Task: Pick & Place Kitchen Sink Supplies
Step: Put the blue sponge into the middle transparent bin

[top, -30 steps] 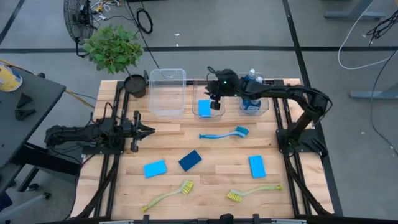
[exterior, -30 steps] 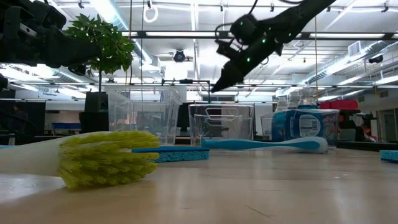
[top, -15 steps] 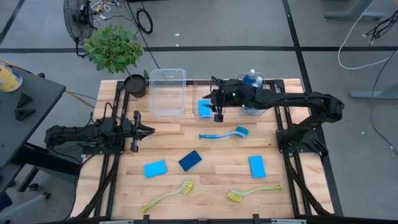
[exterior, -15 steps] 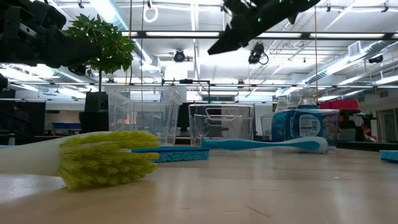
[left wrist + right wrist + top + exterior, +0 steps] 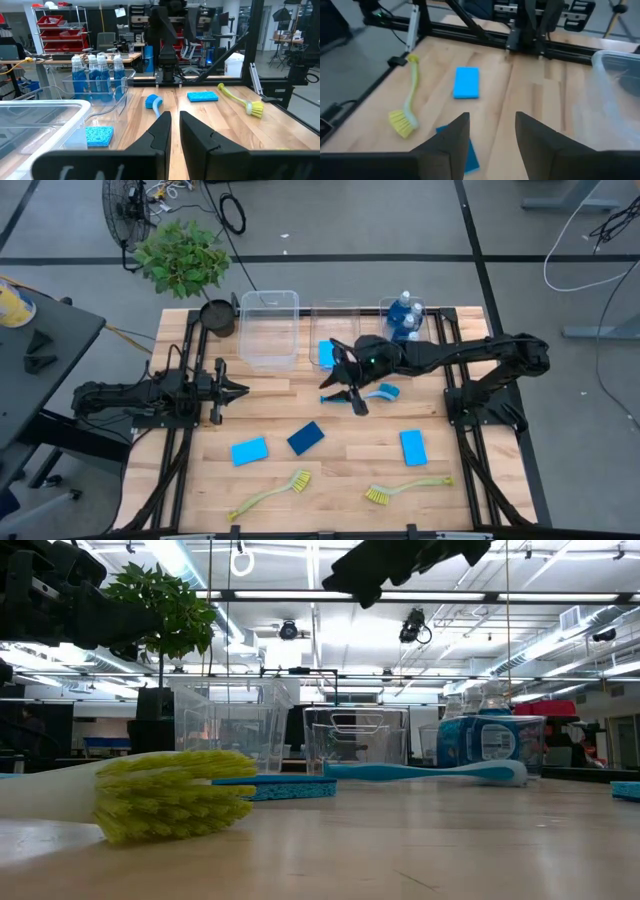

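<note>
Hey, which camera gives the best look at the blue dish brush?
The low view: the blue brush lies side-on, whole and unobstructed, in front of the bins. In the high view the right gripper hangs over its handle. The left wrist view shows mainly its head; the right wrist view misses it.

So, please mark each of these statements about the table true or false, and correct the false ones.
1. A sponge lies inside the middle bin. True.
2. The right gripper holds a bottle. False: its open fingers hold nothing above the blue brush.
3. The bottles stand in a bin. True.
4. All brushes are yellow-green. False: two are, one is blue.
5. The left gripper grips a sponge. False: it is shut, empty, at the table's left side.
</note>
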`<state>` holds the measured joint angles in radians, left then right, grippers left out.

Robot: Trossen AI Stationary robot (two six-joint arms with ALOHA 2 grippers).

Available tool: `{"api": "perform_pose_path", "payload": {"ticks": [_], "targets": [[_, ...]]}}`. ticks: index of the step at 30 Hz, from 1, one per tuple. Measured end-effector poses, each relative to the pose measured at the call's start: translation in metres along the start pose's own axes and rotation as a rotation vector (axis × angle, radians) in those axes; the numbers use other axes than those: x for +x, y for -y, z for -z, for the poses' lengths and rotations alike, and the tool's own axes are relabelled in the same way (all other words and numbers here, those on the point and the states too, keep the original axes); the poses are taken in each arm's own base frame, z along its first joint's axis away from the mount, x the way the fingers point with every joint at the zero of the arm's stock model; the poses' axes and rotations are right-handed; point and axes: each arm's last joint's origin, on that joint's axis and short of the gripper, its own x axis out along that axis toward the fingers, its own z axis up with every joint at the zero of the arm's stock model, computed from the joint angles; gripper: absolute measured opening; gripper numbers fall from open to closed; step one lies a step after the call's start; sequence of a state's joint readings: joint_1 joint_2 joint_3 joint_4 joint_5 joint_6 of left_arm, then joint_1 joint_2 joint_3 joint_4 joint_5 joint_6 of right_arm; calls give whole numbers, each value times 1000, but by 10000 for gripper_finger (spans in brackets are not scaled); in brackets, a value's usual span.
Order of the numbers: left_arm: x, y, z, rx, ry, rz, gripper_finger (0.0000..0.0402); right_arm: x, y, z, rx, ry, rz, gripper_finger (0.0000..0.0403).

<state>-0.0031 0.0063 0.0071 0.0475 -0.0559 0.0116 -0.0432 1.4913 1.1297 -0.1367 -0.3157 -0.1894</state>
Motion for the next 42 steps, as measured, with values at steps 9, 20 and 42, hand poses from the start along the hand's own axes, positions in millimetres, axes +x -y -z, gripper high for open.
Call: {"api": "perform_pose_path", "payload": {"ticks": [9,20,42], "targets": [[0,0,0,0,0,0,44,8,-26,-4,21,-39,211,160],[0,0,0,0,0,0,44,13,-52,-7,137,-29,279,160],[0,0,0,0,0,0,44,24,-73,8,287,-110,234,160]]}}
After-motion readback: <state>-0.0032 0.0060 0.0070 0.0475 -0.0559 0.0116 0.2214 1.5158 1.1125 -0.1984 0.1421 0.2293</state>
